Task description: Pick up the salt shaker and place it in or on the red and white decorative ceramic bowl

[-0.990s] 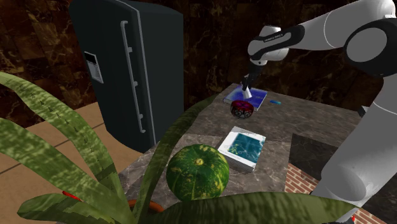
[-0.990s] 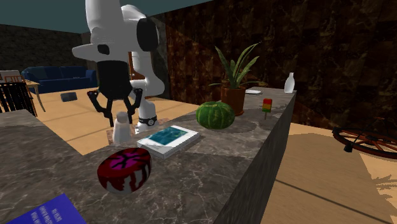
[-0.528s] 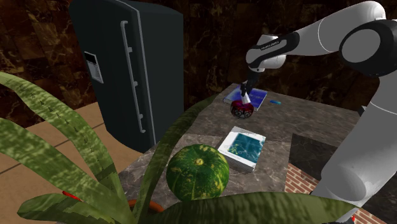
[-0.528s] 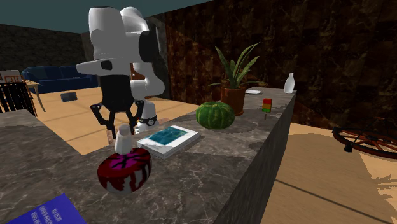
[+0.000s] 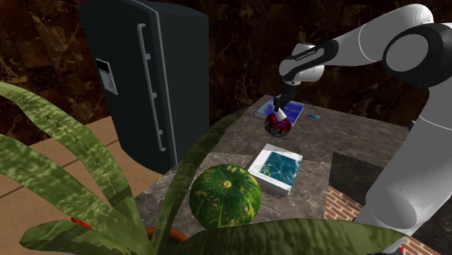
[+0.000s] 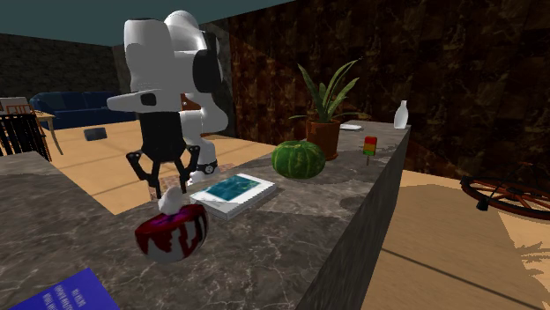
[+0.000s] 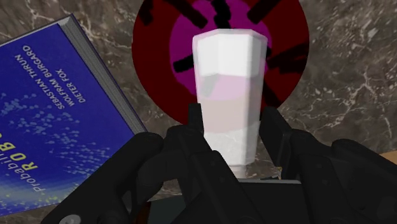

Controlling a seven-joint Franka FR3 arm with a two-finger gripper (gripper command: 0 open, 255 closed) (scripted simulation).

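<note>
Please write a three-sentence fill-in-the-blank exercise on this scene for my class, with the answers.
1. The gripper is shut on a white ____.
2. Right below it sits a round, red and white ____.
3. The book with "Sebastian Thrun" on its cover is ____.
Missing words: shaker; bowl; blue.

Wrist view: salt shaker (image 7: 228, 83) lower end hidden between the gripper (image 7: 232, 124) fingers; shaker covers the middle of the red bowl (image 7: 156, 57), bowl's far rim cut by the picture edge. Blue book (image 7: 57, 121) cut off, title partly lost. Second exterior view: shaker base hidden inside the bowl, contact there cannot tell. Shoulder view: plant leaves (image 5: 94, 163) cover the melon (image 5: 224, 195) edge; shaker small but visible.
</note>
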